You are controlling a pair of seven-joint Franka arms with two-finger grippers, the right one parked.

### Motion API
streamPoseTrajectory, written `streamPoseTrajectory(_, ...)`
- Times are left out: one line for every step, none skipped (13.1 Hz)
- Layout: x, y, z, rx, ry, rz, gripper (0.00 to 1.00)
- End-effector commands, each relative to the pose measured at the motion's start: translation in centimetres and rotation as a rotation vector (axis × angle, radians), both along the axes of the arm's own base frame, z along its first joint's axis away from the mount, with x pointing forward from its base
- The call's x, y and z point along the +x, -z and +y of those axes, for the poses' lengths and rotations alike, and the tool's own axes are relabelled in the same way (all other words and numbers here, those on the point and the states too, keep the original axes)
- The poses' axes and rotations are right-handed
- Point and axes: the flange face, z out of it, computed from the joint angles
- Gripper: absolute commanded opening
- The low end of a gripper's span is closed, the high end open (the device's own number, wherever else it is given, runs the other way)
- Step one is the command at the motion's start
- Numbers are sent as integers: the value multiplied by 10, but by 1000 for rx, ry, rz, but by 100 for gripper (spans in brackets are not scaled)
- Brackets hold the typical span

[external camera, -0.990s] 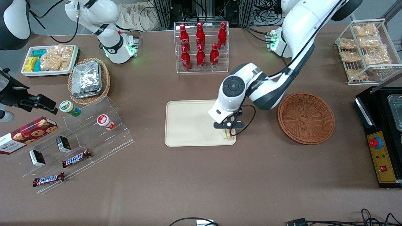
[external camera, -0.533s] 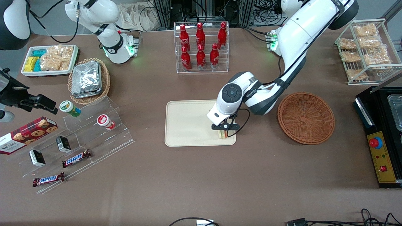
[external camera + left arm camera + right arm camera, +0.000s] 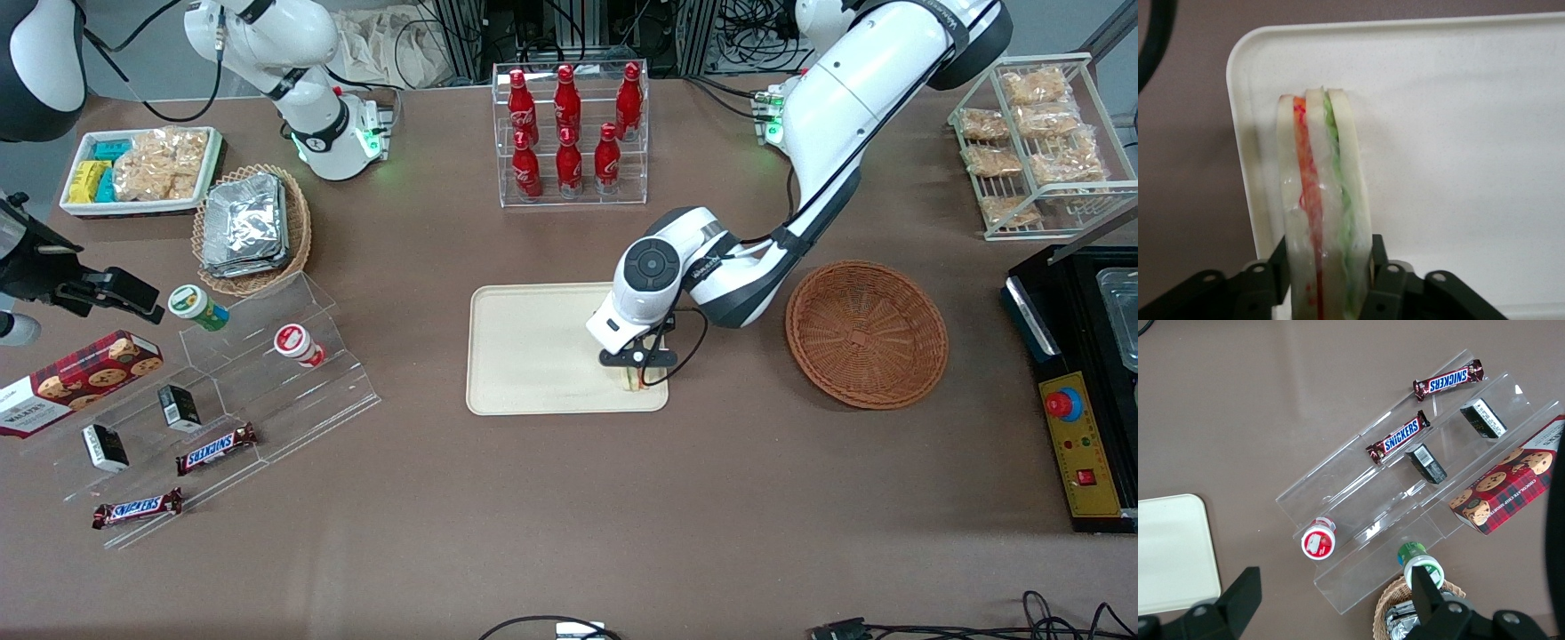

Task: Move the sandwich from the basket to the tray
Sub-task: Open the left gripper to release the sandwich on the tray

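The sandwich is upright, between the opening fingers of the gripper, low over the tray at its corner nearest the empty basket; placing is under way, and release has begun

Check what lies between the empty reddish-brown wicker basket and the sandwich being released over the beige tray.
Front view: the tray's rim, bare brown tabletop, and the arm's cable lie between the basket and the sandwich, which the gripper is letting go.
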Motion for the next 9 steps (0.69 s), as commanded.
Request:
streamPoseTrajectory(-3,-5,-1,3,-10,-25,100)
streamPoseTrajectory(-2,-7,0,7,-21,-27,100)
streamPoseTrajectory(-2,-14,1,13,-24,-32,100)
streamPoseTrajectory(2,-26,5,33,-28,-38,100)
streamPoseTrajectory(5,-43,10,61,-20,-40,100)
streamPoseTrajectory(6,-68,13,86,-26,-51,100)
streamPoseTrajectory(7,-96,17,110,-39,-65,100)
streamPoseTrajectory(6,-125,22,137,-50,-75,100)
streamPoseTrajectory(4,-155,27,153,-52,-104,100)
